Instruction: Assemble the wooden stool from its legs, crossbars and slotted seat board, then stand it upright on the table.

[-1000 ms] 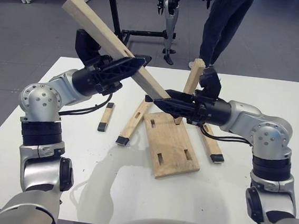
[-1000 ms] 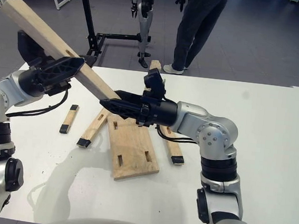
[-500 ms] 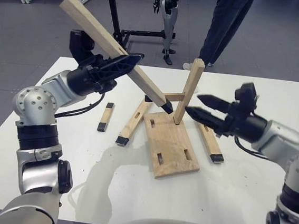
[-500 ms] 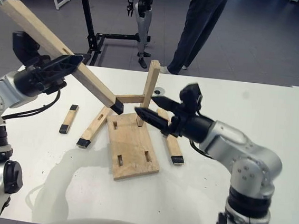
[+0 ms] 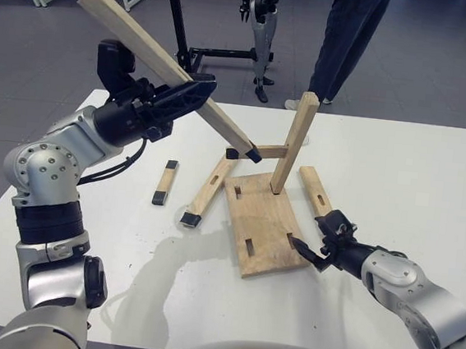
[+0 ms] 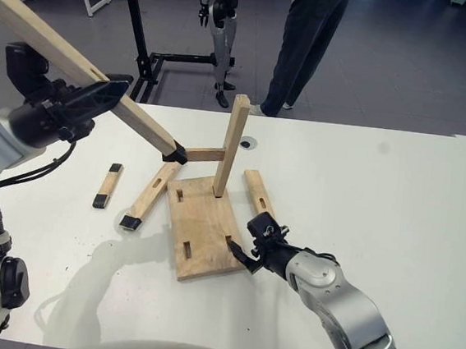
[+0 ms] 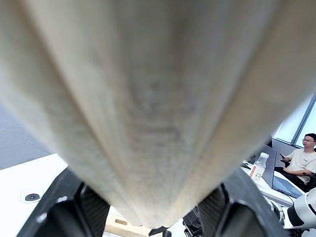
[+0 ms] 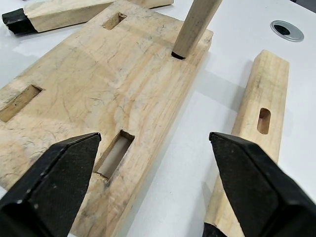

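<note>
The slotted seat board [image 5: 266, 219] lies flat on the white table. One leg [image 5: 294, 143] stands upright in its far slot. A short crossbar [image 5: 270, 152] juts from that leg, its far end free behind the black-tipped end of a second leg [image 5: 165, 61]. My left gripper [image 5: 193, 88] is shut on this second leg and holds it slanted in the air; in the left wrist view the leg [image 7: 148, 98] sits between the dark fingers [image 7: 74, 207]. My right gripper [image 5: 319, 242] is open, low at the board's near right corner. In its wrist view the board [image 8: 98, 84] and a loose leg [image 8: 256, 128] lie beyond the fingers [image 8: 54, 192].
Another loose leg [image 5: 210, 185] and a short crossbar [image 5: 164, 182] lie on the table left of the board. A further leg [image 5: 316, 191] lies right of it. A black stand [image 5: 178, 21] and a person stand beyond the far table edge.
My right gripper let go of the held leg's lower end, drew back and dropped to the board's near right corner. The left arm shifted the held leg slightly left.
</note>
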Robot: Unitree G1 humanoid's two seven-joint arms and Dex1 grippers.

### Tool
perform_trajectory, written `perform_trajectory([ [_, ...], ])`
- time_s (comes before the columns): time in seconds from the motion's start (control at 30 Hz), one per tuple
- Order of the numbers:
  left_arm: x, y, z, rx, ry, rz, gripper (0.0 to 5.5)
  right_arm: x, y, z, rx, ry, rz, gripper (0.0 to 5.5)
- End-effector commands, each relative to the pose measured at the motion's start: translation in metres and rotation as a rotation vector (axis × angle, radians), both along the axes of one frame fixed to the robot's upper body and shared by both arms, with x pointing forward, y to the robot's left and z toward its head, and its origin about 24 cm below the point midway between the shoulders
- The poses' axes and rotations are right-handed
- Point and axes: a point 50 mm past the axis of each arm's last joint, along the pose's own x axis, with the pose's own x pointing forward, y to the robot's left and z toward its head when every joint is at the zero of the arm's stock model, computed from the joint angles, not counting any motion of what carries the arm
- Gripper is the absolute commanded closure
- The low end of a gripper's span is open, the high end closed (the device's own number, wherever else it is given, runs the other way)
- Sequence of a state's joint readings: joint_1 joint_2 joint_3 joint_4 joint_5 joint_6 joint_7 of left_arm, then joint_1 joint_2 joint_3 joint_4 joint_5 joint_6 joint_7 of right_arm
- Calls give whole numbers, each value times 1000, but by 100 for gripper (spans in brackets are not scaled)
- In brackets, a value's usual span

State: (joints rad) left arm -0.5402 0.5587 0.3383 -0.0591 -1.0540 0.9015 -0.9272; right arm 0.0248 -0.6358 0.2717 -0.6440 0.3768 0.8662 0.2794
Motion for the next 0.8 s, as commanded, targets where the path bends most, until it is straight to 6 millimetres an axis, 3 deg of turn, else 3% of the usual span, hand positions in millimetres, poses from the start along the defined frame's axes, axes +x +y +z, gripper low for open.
perform_trajectory([
  [0.03, -4, 0, 4, 18, -30, 0, 344, -3, -5, -11, -53, 21, 24, 144],
  [0.3, -8, -3, 11, 16, -58, -15, 344, -2, -7, -31, -136, 21, 46, 144],
  [0.43, -12, -4, 11, 22, -62, -20, 344, 8, -8, -29, -157, 25, 96, 144],
  [0.7, -30, 27, -5, 150, -14, 24, 344, 16, -59, -4, -288, 87, 284, 144],
  [0.8, -34, 26, -19, 199, 29, 5, 344, 17, -67, -1, -304, 94, 332, 144],
])
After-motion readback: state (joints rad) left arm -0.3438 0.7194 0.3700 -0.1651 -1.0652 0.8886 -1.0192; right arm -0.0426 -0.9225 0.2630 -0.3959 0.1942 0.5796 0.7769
